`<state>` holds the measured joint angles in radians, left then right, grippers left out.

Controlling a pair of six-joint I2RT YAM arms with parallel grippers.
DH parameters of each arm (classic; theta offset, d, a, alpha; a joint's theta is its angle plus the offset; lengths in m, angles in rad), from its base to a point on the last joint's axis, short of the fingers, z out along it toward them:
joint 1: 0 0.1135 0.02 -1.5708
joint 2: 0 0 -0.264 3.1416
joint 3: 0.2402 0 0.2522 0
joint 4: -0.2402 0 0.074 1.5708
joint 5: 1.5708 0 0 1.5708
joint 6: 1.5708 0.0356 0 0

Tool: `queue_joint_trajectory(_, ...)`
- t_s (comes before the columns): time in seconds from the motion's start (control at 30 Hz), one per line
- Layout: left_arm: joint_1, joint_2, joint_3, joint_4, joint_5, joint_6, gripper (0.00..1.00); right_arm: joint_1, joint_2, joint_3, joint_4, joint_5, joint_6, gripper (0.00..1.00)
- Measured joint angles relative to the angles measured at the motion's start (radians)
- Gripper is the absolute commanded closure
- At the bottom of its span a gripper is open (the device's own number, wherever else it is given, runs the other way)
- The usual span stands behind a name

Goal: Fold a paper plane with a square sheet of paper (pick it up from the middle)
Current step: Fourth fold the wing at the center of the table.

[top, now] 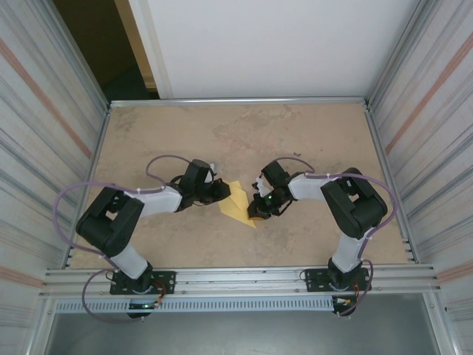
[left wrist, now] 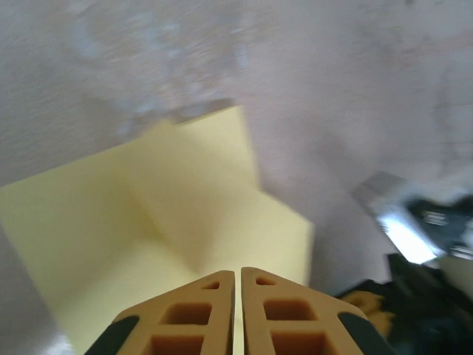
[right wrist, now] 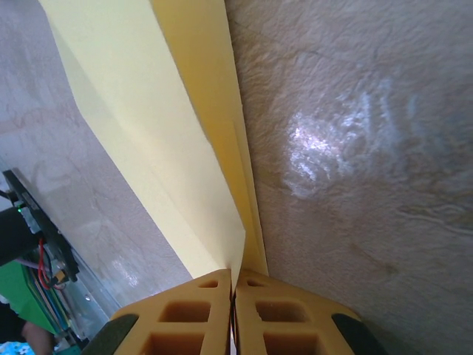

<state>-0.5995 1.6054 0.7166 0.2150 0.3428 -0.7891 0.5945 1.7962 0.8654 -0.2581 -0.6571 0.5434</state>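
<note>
1. A pale-yellow folded plane (top: 238, 205) lies at the middle of the tan table (top: 310, 140); its narrow end points toward 5 o'clock.
2. The left gripper (top: 222, 194) sits at the plane's 9 o'clock; its jaws are pressed together at the paper's edge; I cannot tell whether they pinch it.
3. The right gripper (top: 259, 212) sits at the plane's 4 o'clock; its jaws pinch the narrow folded end.

Nothing in the scene could be read: no text, label, brand, number or sign. The paper plane (right wrist: 170, 126) showed plain yellow faces without print. At the left edge of the right wrist view, a dark board (right wrist: 37, 222) with wires was too small and blurred to show any marking.
</note>
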Motion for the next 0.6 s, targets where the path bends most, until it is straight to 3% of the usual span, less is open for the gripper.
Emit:
queue_joint_trajectory(0.27,-0.094,0.013,-0.004,0.049,0.022,-0.004,0.87,0.001,0.003,0.007,-0.008,-0.002,0.000,0.87)
queue_joint_trajectory(0.6,-0.101,0.142,0.043,0.035,0.029,-0.036,0.89,0.002,0.005,0.010,-0.012,-0.004,0.000,0.84)
